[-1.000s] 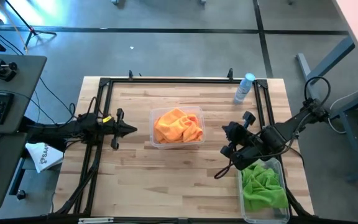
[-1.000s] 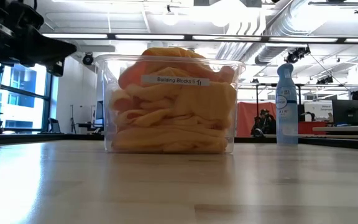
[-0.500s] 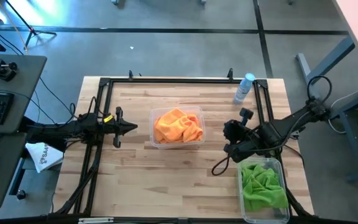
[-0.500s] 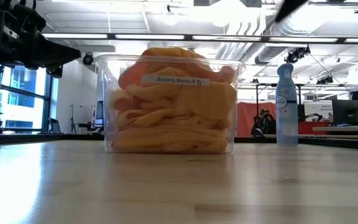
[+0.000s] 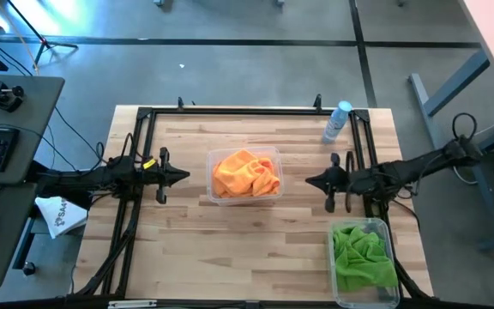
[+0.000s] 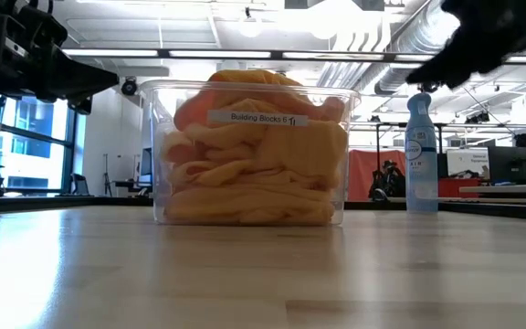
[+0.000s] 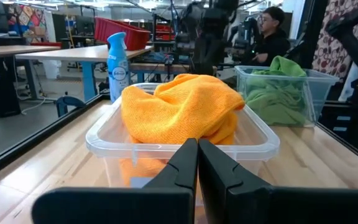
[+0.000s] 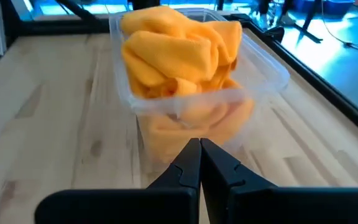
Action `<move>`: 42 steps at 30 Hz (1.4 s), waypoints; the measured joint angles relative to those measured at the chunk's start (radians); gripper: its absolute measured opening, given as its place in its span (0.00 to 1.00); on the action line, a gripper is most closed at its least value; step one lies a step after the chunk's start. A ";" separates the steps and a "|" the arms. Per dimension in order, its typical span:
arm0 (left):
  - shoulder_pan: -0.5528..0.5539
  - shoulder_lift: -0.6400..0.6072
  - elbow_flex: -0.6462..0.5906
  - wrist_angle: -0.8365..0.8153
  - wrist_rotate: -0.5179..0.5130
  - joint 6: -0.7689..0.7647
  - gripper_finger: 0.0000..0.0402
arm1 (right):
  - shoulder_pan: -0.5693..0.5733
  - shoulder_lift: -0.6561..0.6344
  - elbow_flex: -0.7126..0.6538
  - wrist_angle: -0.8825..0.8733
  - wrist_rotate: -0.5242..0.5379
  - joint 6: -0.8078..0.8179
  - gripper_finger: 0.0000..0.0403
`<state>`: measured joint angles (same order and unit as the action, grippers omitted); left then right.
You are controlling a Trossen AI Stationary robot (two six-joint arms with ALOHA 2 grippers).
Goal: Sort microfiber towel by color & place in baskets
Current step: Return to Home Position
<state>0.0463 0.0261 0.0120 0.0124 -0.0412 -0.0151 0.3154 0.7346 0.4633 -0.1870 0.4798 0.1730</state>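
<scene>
High view: orange-towel bin lies between left hand and right hand, both clenched.

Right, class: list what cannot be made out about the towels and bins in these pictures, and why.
- Number of orange towels: every view, folds bury each other in the pile.
- Number of green towels: high and left wrist views, bunched into one heap.
- End of the bin label: low view, too small.
- Spray bottle print: too small everywhere.
</scene>
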 joint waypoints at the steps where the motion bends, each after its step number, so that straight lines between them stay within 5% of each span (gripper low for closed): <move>1: 0.000 0.000 0.000 0.000 0.000 0.000 0.00 | -0.014 -0.037 -0.041 0.027 -0.016 -0.004 0.00; 8: 0.000 0.000 0.000 0.000 0.001 0.000 0.00 | -0.092 -0.254 -0.260 0.215 -0.221 -0.063 0.00; 17: 0.000 0.000 0.000 0.000 0.001 0.000 0.00 | -0.126 -0.499 -0.455 0.477 -0.298 -0.152 0.00; 28: 0.000 0.000 0.001 0.000 0.001 0.000 0.00 | -0.126 -0.733 -0.453 0.320 -0.310 -0.258 0.00; 42: 0.000 0.000 0.001 0.000 0.001 0.000 0.00 | -0.219 -0.731 -0.454 0.241 -0.240 -0.233 0.00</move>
<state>0.0460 0.0261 0.0128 0.0122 -0.0406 -0.0151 0.0965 0.0039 0.0097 0.0545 0.2401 -0.0601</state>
